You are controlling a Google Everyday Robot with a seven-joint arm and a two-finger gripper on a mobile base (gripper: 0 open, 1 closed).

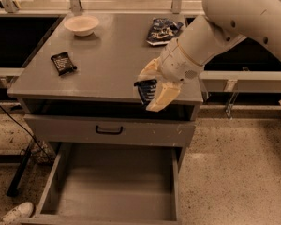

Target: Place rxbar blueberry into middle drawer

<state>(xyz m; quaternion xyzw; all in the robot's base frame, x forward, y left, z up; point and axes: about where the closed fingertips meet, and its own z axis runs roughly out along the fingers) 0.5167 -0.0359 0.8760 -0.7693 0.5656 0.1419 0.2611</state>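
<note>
Rxbar blueberry point(145, 90) is pinched in the hand point(153, 86) at the front edge of the worktop point(107, 64), above the open middle drawer point(112, 191).

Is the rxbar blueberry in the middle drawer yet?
No, the gripper holds the rxbar blueberry above the cabinet front edge; the middle drawer floor is bare.

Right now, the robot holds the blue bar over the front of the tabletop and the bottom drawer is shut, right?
Not quite: the middle drawer is pulled open, not shut, as the camera view shows. The rest holds: the gripper, jaws shut on the rxbar blueberry, hangs over the front edge of the tabletop.
</note>
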